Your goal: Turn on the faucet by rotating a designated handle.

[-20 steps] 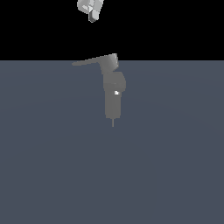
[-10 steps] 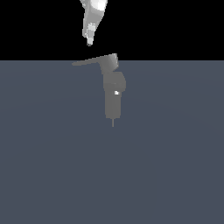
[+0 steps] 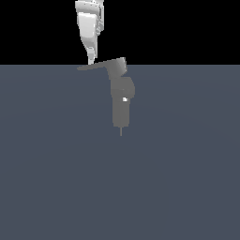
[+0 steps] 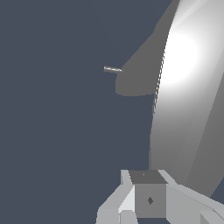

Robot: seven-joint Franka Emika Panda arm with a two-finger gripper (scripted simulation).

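End effector (image 3: 91,60) tip seemingly meets handle (image 3: 96,66); finger spacing unreadable.

Bare simulated test scene, no real room: flat slate-grey floor (image 3: 187,187), plain black backdrop (image 3: 187,28), untextured grey faucet (image 3: 122,98), glossy white gripper (image 3: 91,61).

Open slate floor (image 3: 56,178) on every side of faucet (image 3: 122,101); sole obstacle there: handle (image 3: 96,65), jutting toward exterior view's left from blocky head; gripper (image 3: 91,60) directly above handle's tip, touching or nearly so; no other obstruction nearby
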